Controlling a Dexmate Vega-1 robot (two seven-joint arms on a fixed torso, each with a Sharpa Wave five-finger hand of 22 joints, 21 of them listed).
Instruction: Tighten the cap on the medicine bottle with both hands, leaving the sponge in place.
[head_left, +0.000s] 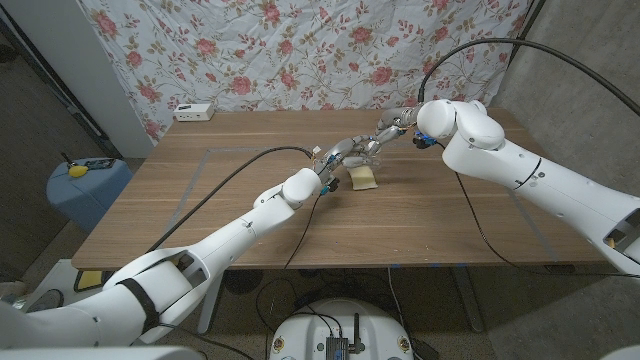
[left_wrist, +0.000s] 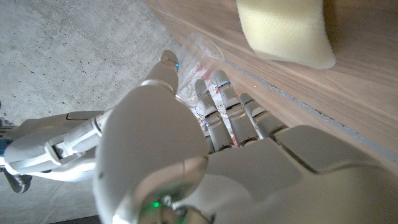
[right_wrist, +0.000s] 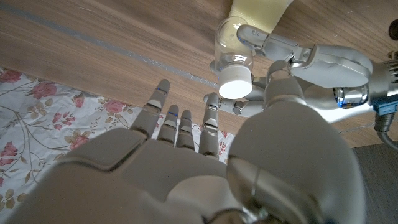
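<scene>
Held up above the middle of the wooden table (head_left: 200, 215): a clear plastic medicine bottle (right_wrist: 231, 46), round in section, topped with a smooth white cap (right_wrist: 235, 86). Carrying no label. Lying below the bottle, toward the robot: a pale yellow sponge (left_wrist: 287, 29), soft-edged and finely pitted, flat on the grained wood.

Wrapping around the bottle's body from the robot's left: the left hand (head_left: 335, 158), glossy white shell with grey metal fingers (left_wrist: 225, 102) curled against the clear wall, thumb pressing on the other side, so gripping it. Hanging just above and behind the cap: the right hand (head_left: 392, 125), fingers (right_wrist: 179, 124) spread and straight, holding nothing; possibly brushing the cap with a fingertip, though contact not being clear from the right wrist view.

Hanging behind the table: a cloth backdrop (head_left: 300, 50) printed with pink roses. Sitting at the far left edge of the table: a small white box (head_left: 194, 112), markings too small to read. Showing at the floor on the left: a blue round bin (head_left: 85, 190).
</scene>
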